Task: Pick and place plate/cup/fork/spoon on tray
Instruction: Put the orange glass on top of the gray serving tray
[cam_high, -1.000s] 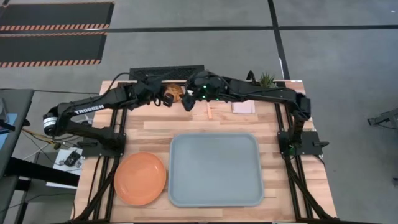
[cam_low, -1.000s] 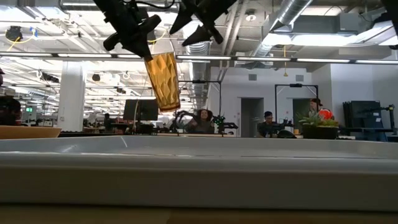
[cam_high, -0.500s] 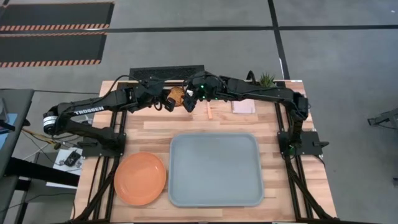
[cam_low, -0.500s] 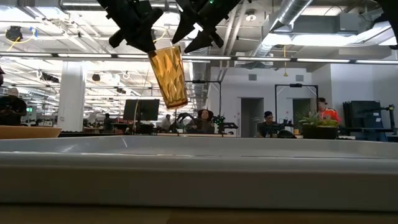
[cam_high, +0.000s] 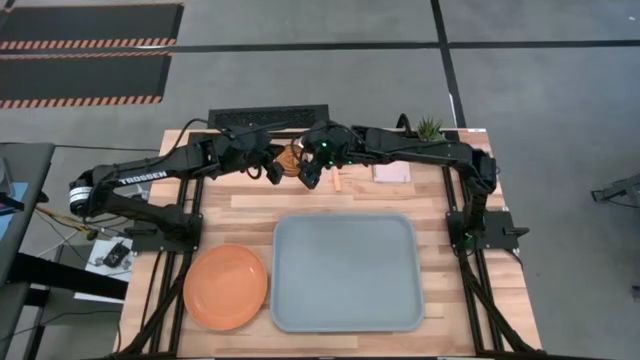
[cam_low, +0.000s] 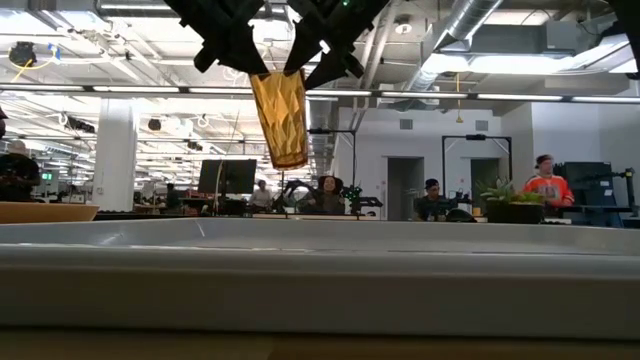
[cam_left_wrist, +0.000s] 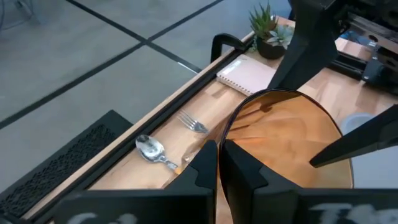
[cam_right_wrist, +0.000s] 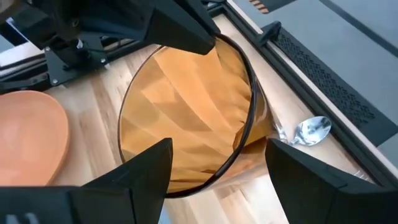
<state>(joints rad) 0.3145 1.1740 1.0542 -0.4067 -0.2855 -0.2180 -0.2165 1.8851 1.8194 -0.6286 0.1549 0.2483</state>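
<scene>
The amber cup (cam_low: 280, 118) hangs in the air above the table's far middle, held by my left gripper (cam_high: 278, 164), which is shut on its rim. My right gripper (cam_high: 309, 173) is open; its fingers (cam_right_wrist: 144, 173) stand on either side of the cup's rim, one over the mouth and one outside. The spoon (cam_left_wrist: 151, 149) and fork (cam_left_wrist: 192, 122) lie flat on the wood by the far edge. The orange plate (cam_high: 226, 286) lies at the near left. The grey-blue tray (cam_high: 345, 272) lies at the near middle. My left gripper pinches the cup's rim (cam_left_wrist: 222, 138), one finger inside the cup and one outside. The fingers come from above, from the table's left. The cup hangs below them, mouth up, slightly tilted, clear of the table. My right gripper: I cannot tell whether its fingers touch the cup.
A pale pink pad (cam_high: 391, 172) and a small potted plant (cam_high: 429, 127) stand at the far right. The two arms meet close together over the far middle. People stand in the room beyond the table.
My left gripper has carried the cup a little toward the table's right, and the cup has swung closer to upright. My right gripper has closed in on the cup, its open fingers now on either side of its rim.
</scene>
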